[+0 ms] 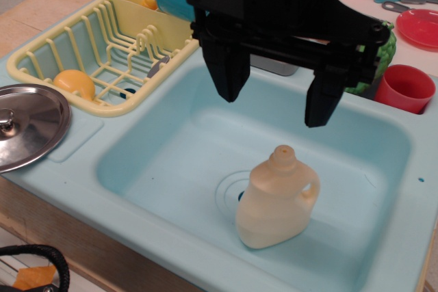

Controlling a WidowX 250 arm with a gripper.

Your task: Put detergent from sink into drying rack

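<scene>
Overhead, the gripper hangs wide open and empty above the detergent.

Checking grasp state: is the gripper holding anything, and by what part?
Nothing held. The gripper is open above the detergent bottle, which stands in the sink, apart from the fingers.

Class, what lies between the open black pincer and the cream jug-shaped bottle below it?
Nothing: only air separates the pincer from the cream plastic jug-shaped bottle, seen in the single camera view.
</scene>
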